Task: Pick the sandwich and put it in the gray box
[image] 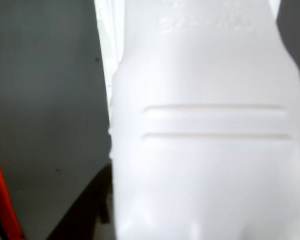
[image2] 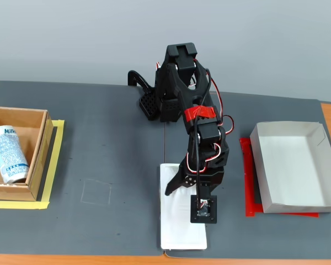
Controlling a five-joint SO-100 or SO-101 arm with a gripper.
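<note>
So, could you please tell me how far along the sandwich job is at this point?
Early stage. Done: the arm has reached the sandwich, which lies flat on the dark mat. In hand: the claw sits low over it, and the wrist view is filled by the white package, but a closed grip cannot be confirmed. Left: lifting it and carrying it to the gray box, which is empty at the right of the fixed view.

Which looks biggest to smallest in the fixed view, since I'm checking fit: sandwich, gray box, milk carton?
1. gray box
2. sandwich, partly covered by the arm, so its rank against the box is unsure
3. milk carton, clearly smallest
</note>
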